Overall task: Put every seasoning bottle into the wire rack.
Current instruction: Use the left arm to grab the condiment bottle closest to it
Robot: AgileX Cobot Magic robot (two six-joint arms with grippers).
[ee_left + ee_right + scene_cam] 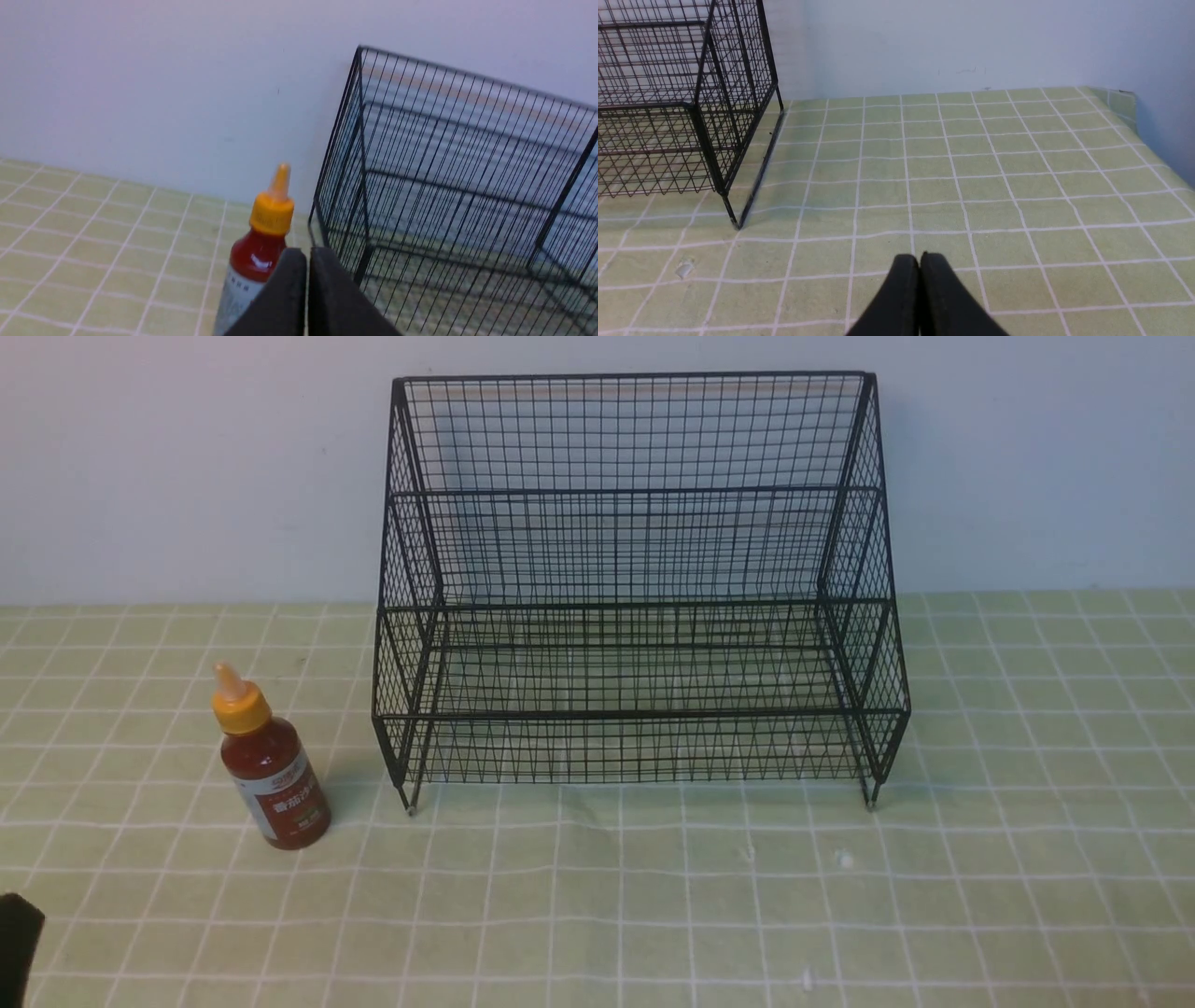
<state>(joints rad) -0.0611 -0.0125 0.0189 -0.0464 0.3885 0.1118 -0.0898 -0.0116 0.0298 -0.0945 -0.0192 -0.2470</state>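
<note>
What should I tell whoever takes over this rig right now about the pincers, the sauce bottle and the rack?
Left pincer shut, empty, pointing toward the seasoning bottle.
Right pincer shut, empty, above the checked cloth, right of the wire rack.
Bottle stands on the cloth, left of the rack, apart from it; rack holds nothing.
Done: nothing. To do: pick up the bottle, set it in the rack.

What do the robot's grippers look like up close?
Both are plain matte black. The left gripper and the right gripper each end in two smooth, tapering fingers with rounded tips. No cables or markings show.
</note>
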